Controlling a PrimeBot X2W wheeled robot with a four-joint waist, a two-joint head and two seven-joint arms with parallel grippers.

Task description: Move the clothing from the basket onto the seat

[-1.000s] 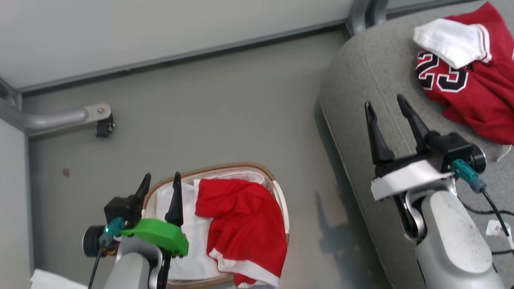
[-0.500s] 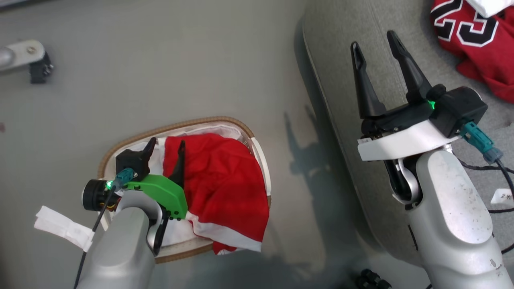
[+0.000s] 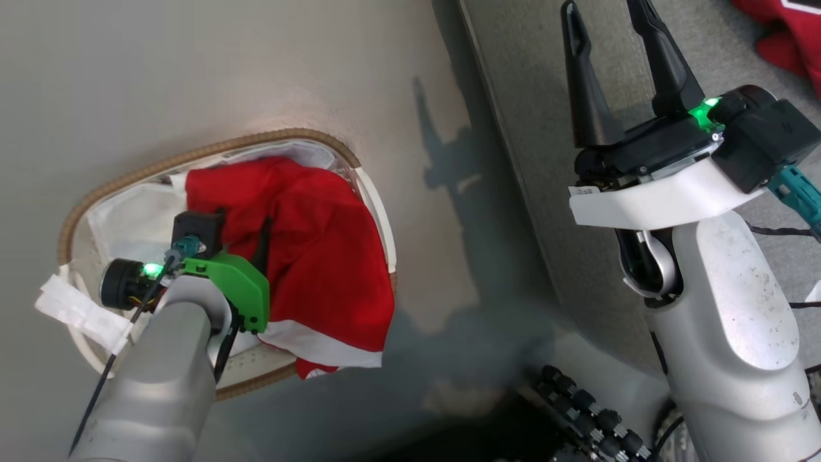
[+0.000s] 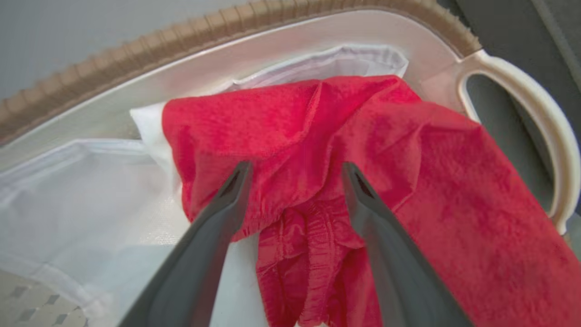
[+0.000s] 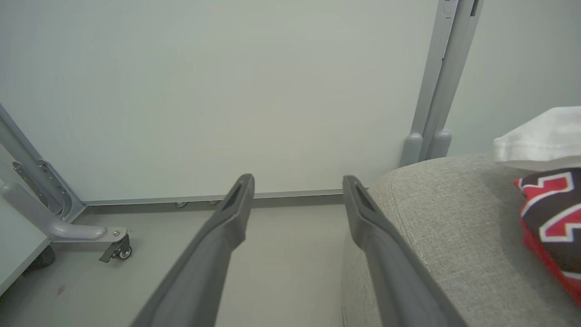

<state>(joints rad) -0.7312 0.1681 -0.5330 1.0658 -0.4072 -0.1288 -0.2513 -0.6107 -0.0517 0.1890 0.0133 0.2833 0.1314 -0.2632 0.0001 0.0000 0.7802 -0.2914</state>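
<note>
The white basket [image 3: 211, 151] with its brown woven rim stands on the floor at the left. A red garment [image 3: 321, 256] with white trim lies in it, draped over the right rim [image 4: 558, 150]. My left gripper [image 3: 234, 221] is down inside the basket. It is open, and its fingers straddle a bunched fold of that red garment [image 4: 295, 136] without closing on it. My right gripper [image 3: 603, 9] hangs open and empty over the edge of the grey seat [image 3: 526, 96]. Another red garment [image 5: 551, 213], with black numerals, rests on the seat [image 5: 431, 218].
The white liner cloth [image 4: 81, 190] covers the basket's left half. A white cloth [image 5: 540, 141] lies on the seat's garment. A metal frame leg with a caster [image 5: 115, 247] stands by the wall. My base with black rollers [image 3: 577, 398] is at the bottom.
The head camera has tilted down, shifting the whole picture. My left gripper has dropped from above the basket's left edge into it, over the red garment. The right gripper stays open.
</note>
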